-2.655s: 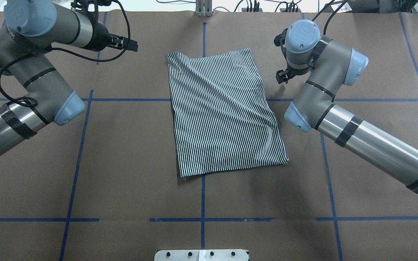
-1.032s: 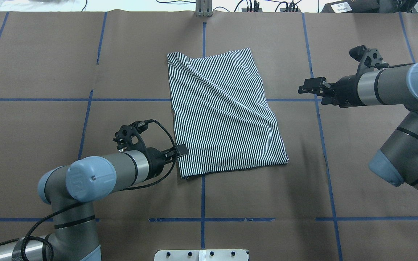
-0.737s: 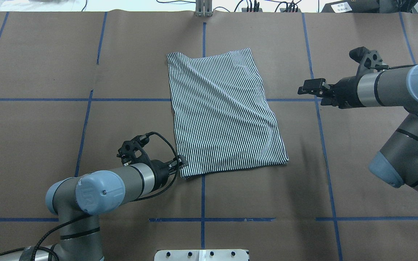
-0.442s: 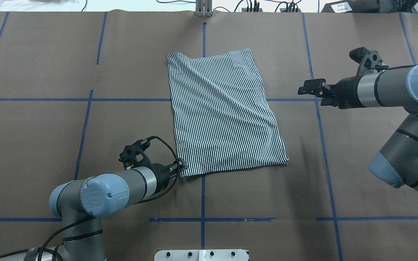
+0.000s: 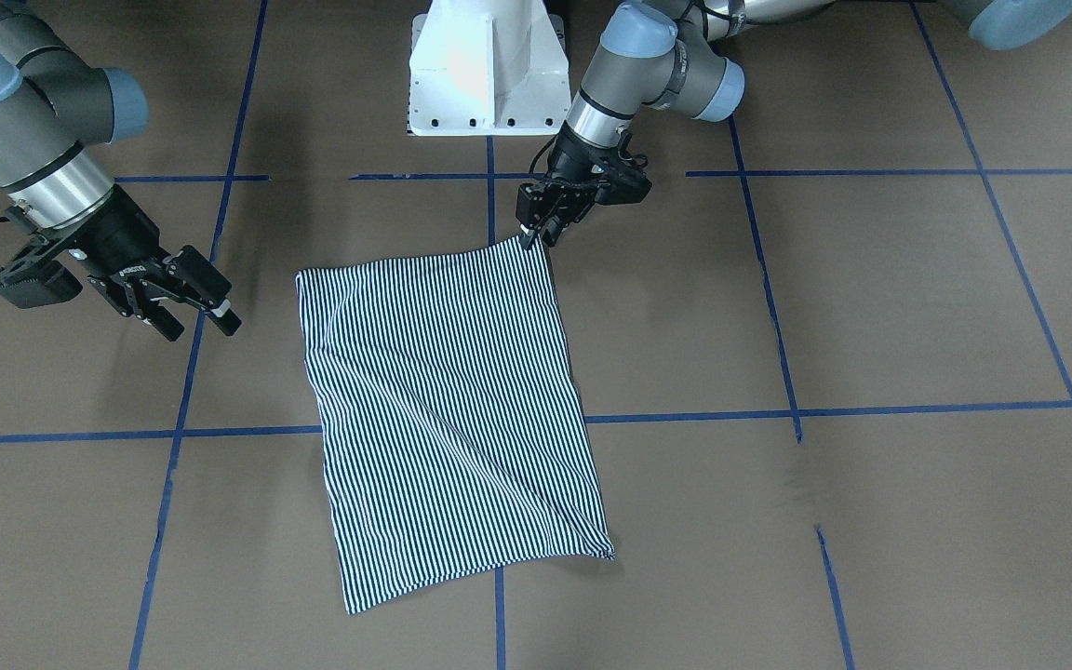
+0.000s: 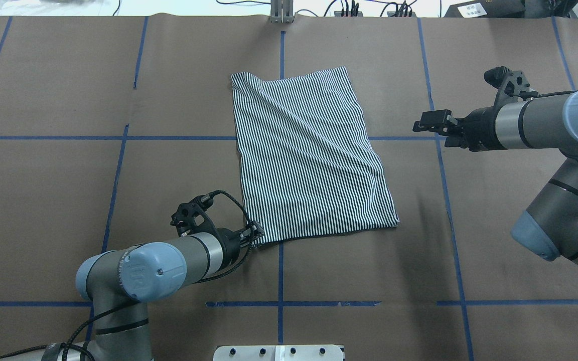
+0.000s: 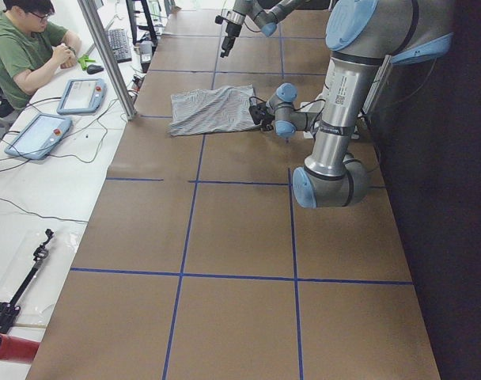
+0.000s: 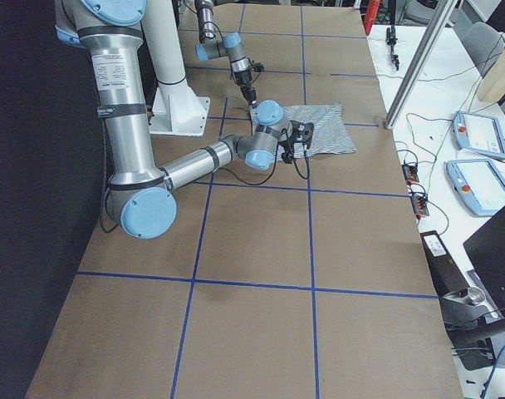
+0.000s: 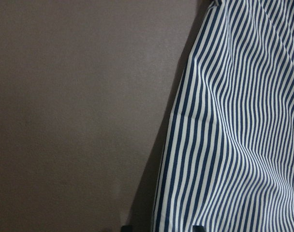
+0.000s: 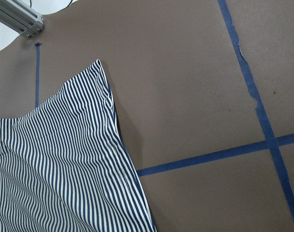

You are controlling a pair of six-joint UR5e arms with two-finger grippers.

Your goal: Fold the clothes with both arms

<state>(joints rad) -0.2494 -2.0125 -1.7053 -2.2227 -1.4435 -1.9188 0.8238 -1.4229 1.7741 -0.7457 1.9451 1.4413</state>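
Observation:
The striped shirt (image 6: 309,155) lies folded into a rectangle at the table's middle, with no collar or placket showing. It also shows in the front view (image 5: 452,409). My left gripper (image 6: 255,234) is low at the shirt's near-left corner (image 5: 530,238). In the left wrist view its two dark fingertips (image 9: 125,227) stand apart at the bottom edge, with the shirt's edge (image 9: 176,145) between them. My right gripper (image 6: 418,124) is open and empty, above the table and apart from the shirt's right edge. Its fingers (image 5: 173,330) are spread. The right wrist view shows the shirt's far right corner (image 10: 98,72).
Brown paper with a blue tape grid (image 6: 280,273) covers the table. The white pedestal base (image 5: 485,65) stands at the robot's side. A metal post (image 6: 281,12) stands at the far edge. An operator (image 7: 27,47) sits beyond it, with control tablets (image 7: 82,95).
My left arm swung from the far left down to the shirt's left edge, then slid toward the robot to its near-left corner. My right arm swung out to the right and has held still since.

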